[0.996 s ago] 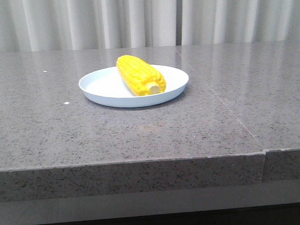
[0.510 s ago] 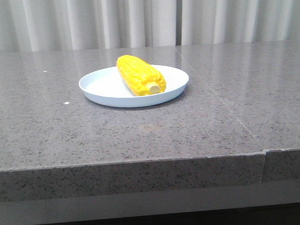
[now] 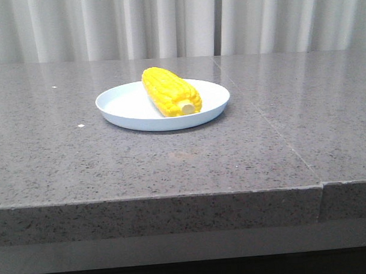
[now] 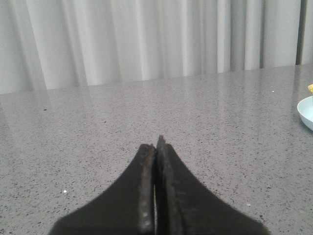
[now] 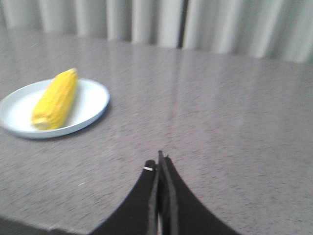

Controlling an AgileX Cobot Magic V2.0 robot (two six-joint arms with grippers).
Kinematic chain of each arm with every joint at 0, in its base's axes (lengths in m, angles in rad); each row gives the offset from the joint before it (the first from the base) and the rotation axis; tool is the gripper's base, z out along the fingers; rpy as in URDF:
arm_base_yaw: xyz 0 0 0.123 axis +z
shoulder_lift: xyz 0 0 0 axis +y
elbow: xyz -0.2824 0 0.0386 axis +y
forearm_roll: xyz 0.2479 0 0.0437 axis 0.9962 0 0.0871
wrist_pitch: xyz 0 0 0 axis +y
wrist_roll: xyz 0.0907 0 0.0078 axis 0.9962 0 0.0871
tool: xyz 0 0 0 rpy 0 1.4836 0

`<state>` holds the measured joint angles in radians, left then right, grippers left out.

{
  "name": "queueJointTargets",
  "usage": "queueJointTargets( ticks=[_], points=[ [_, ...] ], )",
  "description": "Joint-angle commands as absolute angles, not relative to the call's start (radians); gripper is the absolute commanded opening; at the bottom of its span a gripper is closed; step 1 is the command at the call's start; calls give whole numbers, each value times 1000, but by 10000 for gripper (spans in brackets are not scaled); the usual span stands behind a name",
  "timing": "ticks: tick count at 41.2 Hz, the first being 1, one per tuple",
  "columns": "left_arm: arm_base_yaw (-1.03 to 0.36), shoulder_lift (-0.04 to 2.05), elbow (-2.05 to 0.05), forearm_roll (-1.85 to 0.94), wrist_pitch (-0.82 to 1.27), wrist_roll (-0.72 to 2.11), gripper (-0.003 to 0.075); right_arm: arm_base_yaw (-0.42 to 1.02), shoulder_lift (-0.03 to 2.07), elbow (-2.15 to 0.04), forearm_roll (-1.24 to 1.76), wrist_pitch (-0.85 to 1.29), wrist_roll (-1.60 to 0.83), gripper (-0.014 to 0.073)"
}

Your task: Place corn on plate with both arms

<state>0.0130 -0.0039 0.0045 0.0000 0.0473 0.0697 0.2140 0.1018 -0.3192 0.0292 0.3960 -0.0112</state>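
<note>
The left gripper (image 4: 156,147) has its jaws pressed together on nothing, hovering over bare counter (image 4: 98,127). The right gripper (image 5: 160,164) is likewise closed tight and empty, well apart from the plate (image 5: 93,105). Farther back, the corn (image 3: 170,91) lies across the plate (image 3: 125,106), its pale stub end facing forward.
</note>
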Motion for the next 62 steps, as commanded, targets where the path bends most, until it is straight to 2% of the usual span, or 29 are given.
queueJointTargets(
  ticks=[1, 7, 15, 29, 35, 62],
  points=[
    [14, -23, 7, -6, -29, 58, -20, 138, 58, -237, 16, 167, -21, -120],
    [14, -23, 7, -6, -29, 58, -20, 55, -25, -85, 17, 24, -20, -120],
    [14, -23, 7, -6, -29, 58, -20, 40, -22, 13, 18, -102, -20, -120],
    [14, -23, 7, -6, -29, 58, -20, 39, -22, 11, 23, -79, -18, -120],
    [14, -23, 7, -6, -29, 58, -20, 39, -22, 11, 24, -79, 96, -120],
    [14, -23, 7, -6, -29, 58, -20, 39, -22, 11, 17, -79, 95, -120]
  ],
)
